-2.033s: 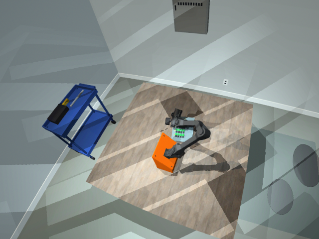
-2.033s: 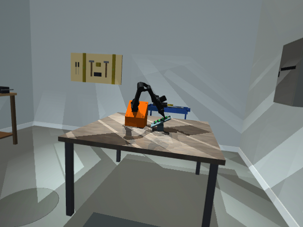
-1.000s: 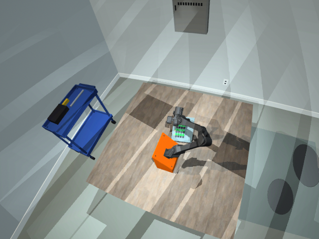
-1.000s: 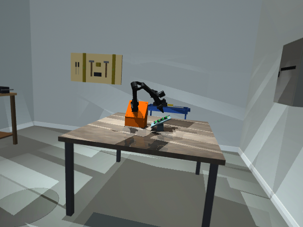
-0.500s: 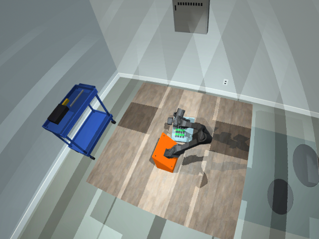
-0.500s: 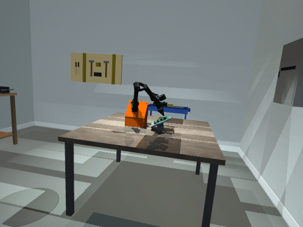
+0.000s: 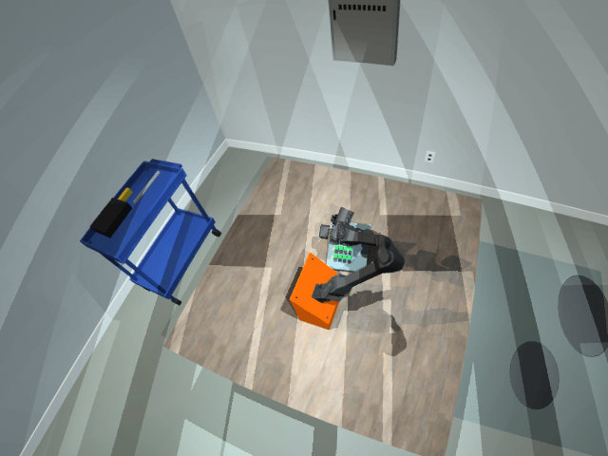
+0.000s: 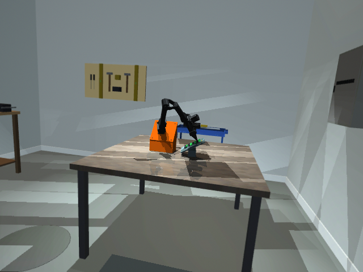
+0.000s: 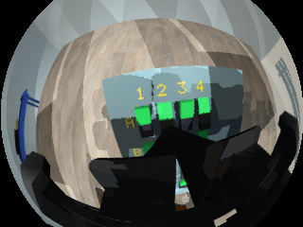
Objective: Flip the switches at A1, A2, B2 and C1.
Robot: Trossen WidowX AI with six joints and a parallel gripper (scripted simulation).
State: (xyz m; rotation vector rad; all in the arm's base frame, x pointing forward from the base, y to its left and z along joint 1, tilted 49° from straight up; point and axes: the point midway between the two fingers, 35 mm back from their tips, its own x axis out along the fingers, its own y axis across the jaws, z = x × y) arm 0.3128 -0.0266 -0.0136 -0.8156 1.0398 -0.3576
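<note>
Switches [image 9: 169, 112]: I see green rockers on the tilted panel [image 9: 120, 97], sitting mid-table [image 8: 123, 164] beside the orange block [image 8: 163, 136].
Gripper [image 9: 178, 180]: fingers pinched together, holding nothing, tip low over the panel's far rows.
Row A: visible under numbers 1–4.

Blue cart [image 7: 147, 225] stands off the worktop's [image 7: 236, 313] left edge; grey cabinet [image 7: 364, 31] hangs beyond its far edge; tool board [image 8: 115, 82] on the wall.

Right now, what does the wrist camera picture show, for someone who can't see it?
The shut black hand hangs low over a grey switch panel, hiding the lower rows. Row A's four green switches show under yellow numbers 1 to 4, on a wooden table.
</note>
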